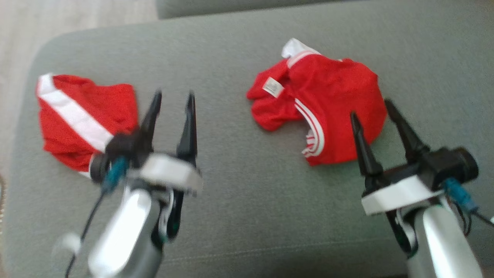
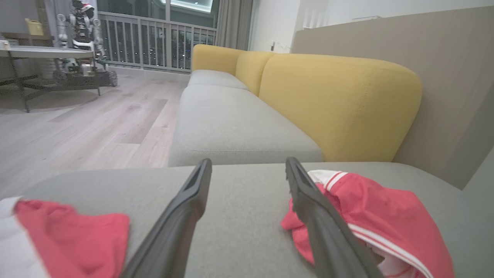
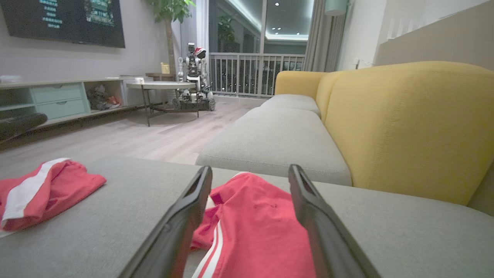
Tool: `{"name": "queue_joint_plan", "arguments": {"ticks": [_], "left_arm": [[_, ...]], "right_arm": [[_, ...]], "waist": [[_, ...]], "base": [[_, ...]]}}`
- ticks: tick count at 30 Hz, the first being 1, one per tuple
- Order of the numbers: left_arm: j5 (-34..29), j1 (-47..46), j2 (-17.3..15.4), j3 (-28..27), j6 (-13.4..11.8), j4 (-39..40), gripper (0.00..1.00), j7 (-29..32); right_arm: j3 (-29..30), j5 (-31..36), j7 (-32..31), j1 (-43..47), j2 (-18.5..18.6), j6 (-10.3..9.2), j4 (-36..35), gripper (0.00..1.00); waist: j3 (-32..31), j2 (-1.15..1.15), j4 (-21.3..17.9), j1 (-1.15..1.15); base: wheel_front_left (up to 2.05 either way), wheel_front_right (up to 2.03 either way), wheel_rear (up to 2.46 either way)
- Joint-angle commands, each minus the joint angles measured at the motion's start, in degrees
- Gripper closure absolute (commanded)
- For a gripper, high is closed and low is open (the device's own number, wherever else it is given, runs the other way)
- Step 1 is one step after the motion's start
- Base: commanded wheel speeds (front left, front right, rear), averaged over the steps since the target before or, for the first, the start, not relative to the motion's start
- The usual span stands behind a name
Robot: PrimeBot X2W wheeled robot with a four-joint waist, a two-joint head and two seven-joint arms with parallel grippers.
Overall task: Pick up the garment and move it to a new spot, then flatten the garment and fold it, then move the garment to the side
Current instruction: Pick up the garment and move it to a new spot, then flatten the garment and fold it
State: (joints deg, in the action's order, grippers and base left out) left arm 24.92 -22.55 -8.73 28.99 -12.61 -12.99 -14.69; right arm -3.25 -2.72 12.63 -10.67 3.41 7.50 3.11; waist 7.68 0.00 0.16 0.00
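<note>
Surface: a broad grey cushion (image 1: pixel 247 216) of a sofa, with a yellow backrest (image 3: pixel 405 123) behind it and pale wood floor (image 2: pixel 77 127) beyond.

Items: two red garments lie on the cushion, well apart. The crumpled garment (image 1: pixel 332 88), with white stripes and a label showing, sits at 2 o'clock in the head view. Its long axis runs roughly from 11 to 5 o'clock. The banded garment (image 1: pixel 77 116), with one broad white band, lies at 9 o'clock near the cushion's edge.

Left gripper (image 1: pixel 173 96): fingers spread wide, nothing between them. The banded garment is just beside it at 9 o'clock. The crumpled garment is well off at 2 o'clock.

Right gripper (image 1: pixel 368 106): fingers spread wide, nothing held. The crumpled garment lies dead ahead at 12 o'clock, and in the right wrist view red cloth fills the gap between the fingers. Contact with the cloth cannot be confirmed.

Judgement: the crumpled garment appears to be the piece not yet dealt with. The right arm is clearly the nearer, and a short advance toward 12 o'clock with a descent should reach it
</note>
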Motion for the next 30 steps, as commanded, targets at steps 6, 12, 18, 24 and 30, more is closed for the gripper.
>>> {"name": "queue_joint_plan", "arguments": {"ticks": [6, 12, 18, 24, 30], "left_arm": [[-2.29, 10.86, 1.87, -7.91, 0.56, 8.24, 0.00, -0.30], [-6.11, 15.51, 4.60, -10.94, 3.06, 10.20, 0.00, -0.30], [-7.88, 15.74, 5.56, -11.88, 5.61, 9.41, 0.00, -0.30], [-6.64, 14.61, 5.82, -10.61, 6.43, 8.29, 0.00, -0.30], [-5.05, 13.61, 5.84, -7.52, 5.17, 8.34, 0.00, -0.30]], "right_arm": [[-0.01, 0.98, -0.04, 2.91, -0.53, -0.01, -0.14, 0.00], [0.20, 1.85, -0.77, 3.65, -0.53, -0.01, 1.58, 0.00], [2.10, 3.99, -4.07, 1.68, -0.53, -0.01, 4.17, 0.00], [2.11, 5.31, -6.54, -1.97, -0.53, -0.01, 10.42, 0.00], [2.61, 4.58, -6.55, -5.11, -0.53, -0.01, 16.18, 0.00]], "waist": [[-3.77, 0.00, 3.92, 0.00], [-3.93, 0.00, 4.77, 0.00], [-2.41, 0.00, 5.59, 0.00], [0.61, 0.00, 7.65, 0.00], [2.81, 0.00, 9.61, 0.00]], "base": [[0.00, 0.00, 0.00], [0.00, 0.00, 0.00], [0.00, 0.00, 0.00], [0.00, 0.00, 0.00], [0.00, 0.00, 0.00]]}}
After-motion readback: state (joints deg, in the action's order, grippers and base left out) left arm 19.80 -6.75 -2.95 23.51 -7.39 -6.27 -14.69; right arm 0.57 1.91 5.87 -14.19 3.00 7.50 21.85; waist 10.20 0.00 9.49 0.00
